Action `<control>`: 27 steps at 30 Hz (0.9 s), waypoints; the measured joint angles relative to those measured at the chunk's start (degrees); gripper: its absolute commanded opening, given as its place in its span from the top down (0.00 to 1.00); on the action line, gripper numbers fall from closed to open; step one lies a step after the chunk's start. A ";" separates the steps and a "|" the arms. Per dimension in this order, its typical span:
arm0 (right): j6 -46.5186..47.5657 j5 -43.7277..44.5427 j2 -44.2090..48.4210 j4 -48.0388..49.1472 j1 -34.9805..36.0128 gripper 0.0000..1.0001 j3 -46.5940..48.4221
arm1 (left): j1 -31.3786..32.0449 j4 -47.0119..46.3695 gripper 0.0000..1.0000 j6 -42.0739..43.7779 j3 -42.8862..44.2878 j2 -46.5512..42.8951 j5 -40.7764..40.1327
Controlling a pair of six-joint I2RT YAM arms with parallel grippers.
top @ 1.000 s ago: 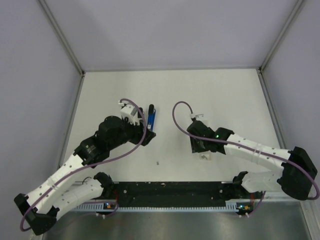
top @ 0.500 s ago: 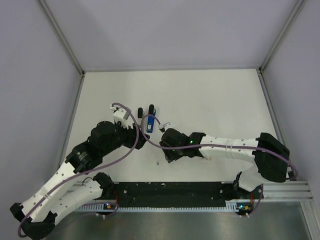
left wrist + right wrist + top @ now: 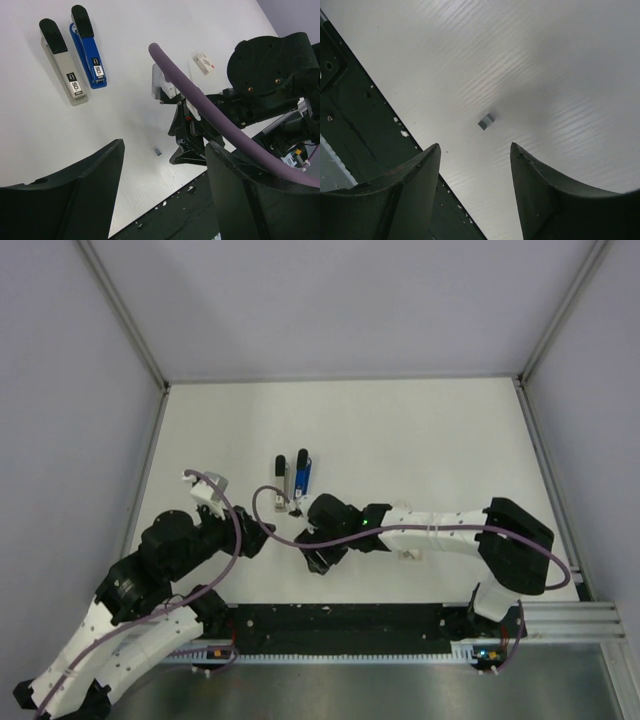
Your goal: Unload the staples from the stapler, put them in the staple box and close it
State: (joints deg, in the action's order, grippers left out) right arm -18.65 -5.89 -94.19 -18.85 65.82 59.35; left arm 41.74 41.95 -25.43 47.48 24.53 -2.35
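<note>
Right gripper (image 3: 474, 146) jaws apart, empty, poised over staple block (image 3: 486, 121), stapler (image 3: 87, 55) well apart beside grey stapler (image 3: 67, 75); risk of tiny block skidding away under off-centre pinch.

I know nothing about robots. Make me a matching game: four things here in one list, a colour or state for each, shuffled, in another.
1 stapler
2 grey stapler
3 staple block
4 right gripper

A open, over the tiny block
B blue, lying flat
C pale, black end, beside the blue one
D tiny, silvery, lying alone

Pairs: 1-B, 2-C, 3-D, 4-A
</note>
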 measured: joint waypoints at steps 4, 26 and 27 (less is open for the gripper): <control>4.74 -1.51 -1.03 0.24 0.17 0.39 0.76 | 0.00 3.50 0.28 -0.24 1.73 -1.53 1.22; 20.72 -6.40 -7.15 5.81 1.11 0.39 0.61 | 0.00 17.14 0.30 -1.99 6.73 -6.08 7.30; 20.96 -6.08 -7.28 5.92 1.20 0.39 0.61 | 0.00 17.31 0.30 -2.03 6.73 -6.05 7.30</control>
State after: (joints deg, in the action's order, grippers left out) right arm 2.31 -11.97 -101.47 -12.93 67.02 59.96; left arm 41.74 59.27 -27.46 54.22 18.48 4.95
